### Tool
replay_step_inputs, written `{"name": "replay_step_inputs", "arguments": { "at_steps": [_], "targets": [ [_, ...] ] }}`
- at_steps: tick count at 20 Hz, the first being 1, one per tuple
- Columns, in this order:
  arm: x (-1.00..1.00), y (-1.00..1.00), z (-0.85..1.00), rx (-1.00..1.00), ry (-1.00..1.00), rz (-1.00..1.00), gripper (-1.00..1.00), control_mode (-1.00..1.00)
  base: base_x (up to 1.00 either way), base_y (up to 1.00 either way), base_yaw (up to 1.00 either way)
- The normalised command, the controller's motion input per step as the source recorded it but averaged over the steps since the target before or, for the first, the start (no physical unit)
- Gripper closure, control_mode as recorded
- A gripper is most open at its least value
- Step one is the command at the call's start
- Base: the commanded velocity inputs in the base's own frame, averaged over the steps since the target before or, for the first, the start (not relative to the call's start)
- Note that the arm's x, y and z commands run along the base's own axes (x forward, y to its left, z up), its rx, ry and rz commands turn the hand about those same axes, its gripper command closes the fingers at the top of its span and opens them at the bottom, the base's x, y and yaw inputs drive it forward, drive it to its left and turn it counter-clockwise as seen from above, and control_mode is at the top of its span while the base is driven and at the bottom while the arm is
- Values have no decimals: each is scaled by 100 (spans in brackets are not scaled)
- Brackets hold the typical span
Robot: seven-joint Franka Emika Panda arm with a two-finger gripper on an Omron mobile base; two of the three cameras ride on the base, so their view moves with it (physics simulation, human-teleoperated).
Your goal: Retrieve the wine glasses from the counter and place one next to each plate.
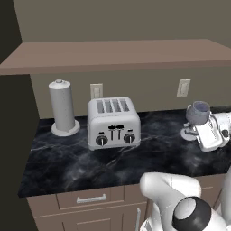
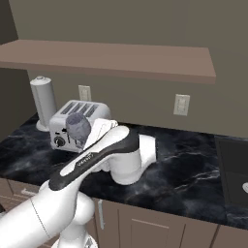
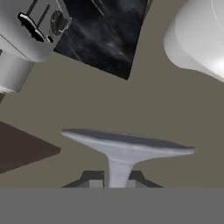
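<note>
End effector (image 3: 111,183) clamped on a wine glass (image 1: 197,118) stem, foot ahead, above the counter (image 1: 90,162). Thin stem may slip; toaster (image 1: 113,122) nearby risks collision.

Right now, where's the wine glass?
The wine glass is held by its stem in the shut gripper, at the right edge of the left base view, right of the toaster and over the counter.
</note>
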Motion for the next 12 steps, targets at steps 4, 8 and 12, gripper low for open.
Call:
{"name": "replay_step_inputs", "arguments": {
  "at_steps": [4, 8, 12],
  "targets": [
    [-35, 1, 29, 0, -24, 0, 100, -100, 0, 0, 0],
    [-24, 0, 33, 0, -12, 0, 100, -100, 0, 0, 0],
    [-4, 0, 5, 0, 0, 0, 100, 100, -16, -10, -9]
  ]
}}
